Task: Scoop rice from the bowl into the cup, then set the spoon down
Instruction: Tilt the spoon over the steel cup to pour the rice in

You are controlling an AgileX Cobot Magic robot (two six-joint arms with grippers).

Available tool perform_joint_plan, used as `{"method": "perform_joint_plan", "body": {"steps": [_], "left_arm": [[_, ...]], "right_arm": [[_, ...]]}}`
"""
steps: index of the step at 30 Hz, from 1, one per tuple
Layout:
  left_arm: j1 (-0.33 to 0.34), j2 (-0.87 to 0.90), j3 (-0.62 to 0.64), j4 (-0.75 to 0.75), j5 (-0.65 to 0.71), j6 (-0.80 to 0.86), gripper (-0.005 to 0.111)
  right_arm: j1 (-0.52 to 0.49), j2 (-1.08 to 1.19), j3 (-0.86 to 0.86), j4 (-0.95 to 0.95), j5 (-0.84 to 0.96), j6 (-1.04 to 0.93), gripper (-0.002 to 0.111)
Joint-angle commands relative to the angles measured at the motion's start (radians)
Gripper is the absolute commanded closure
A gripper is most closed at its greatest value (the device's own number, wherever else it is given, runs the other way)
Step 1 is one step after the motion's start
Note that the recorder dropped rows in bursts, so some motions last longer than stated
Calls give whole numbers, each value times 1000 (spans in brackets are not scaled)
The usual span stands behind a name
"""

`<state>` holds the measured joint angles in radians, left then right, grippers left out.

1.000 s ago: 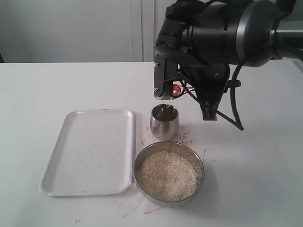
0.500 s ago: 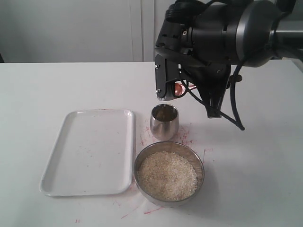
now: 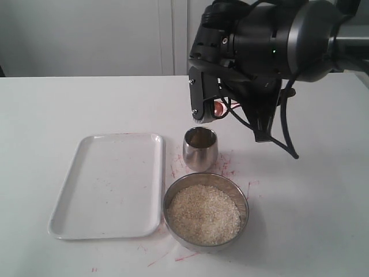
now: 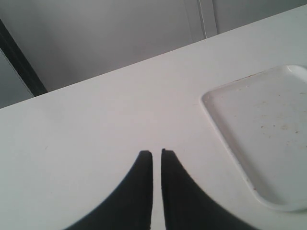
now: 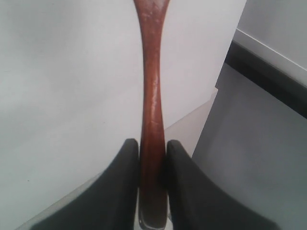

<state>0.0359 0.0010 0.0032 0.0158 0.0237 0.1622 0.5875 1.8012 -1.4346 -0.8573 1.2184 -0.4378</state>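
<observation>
I see the spoon [image 5: 152, 96] best in my right wrist view: dark reddish-brown wood with a glossy, slim handle that widens at the far end. My right claw [image 5: 152, 142] is clamped on that handle, one finger pressed against each side.

In the exterior view only a small reddish bit of it peeks out under the black right arm. It sits above the cup [image 3: 200, 149] and clear of its rim. The cup is a small shiny steel tumbler, standing upright on the tabletop [image 3: 311, 219] just behind the bowl [image 3: 244, 202]. I cannot tell what is inside the cup. The bowl is wide, shiny steel, with off-white rice [image 3: 203, 213] well below its rim.

I count one spoon, one cup, one bowl and one white tray [image 3: 106, 184], which lies just left of the cup and bowl.

Only the left wrist view gives me my left claw [image 4: 157, 152]. Its fingers are together with a thin slit between them, gripping nothing, over bare tabletop near the tray's corner.
</observation>
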Motion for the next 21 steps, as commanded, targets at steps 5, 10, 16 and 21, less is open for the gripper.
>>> {"method": "perform_joint_plan", "body": {"steps": [5, 10, 16, 21], "left_arm": [[-1, -1, -3, -7, -2, -1, 92], [-1, -1, -3, -7, -2, -1, 92], [-1, -1, -3, -7, -2, -1, 92], [-1, -1, -3, -7, -2, -1, 92]], "right_arm": [[1, -4, -7, -61, 3, -16, 108], [1, -4, -7, -93, 3, -32, 108], [1, -4, -7, -134, 3, -32, 108], [3, -4, -7, -138, 3, -30, 108]]}}
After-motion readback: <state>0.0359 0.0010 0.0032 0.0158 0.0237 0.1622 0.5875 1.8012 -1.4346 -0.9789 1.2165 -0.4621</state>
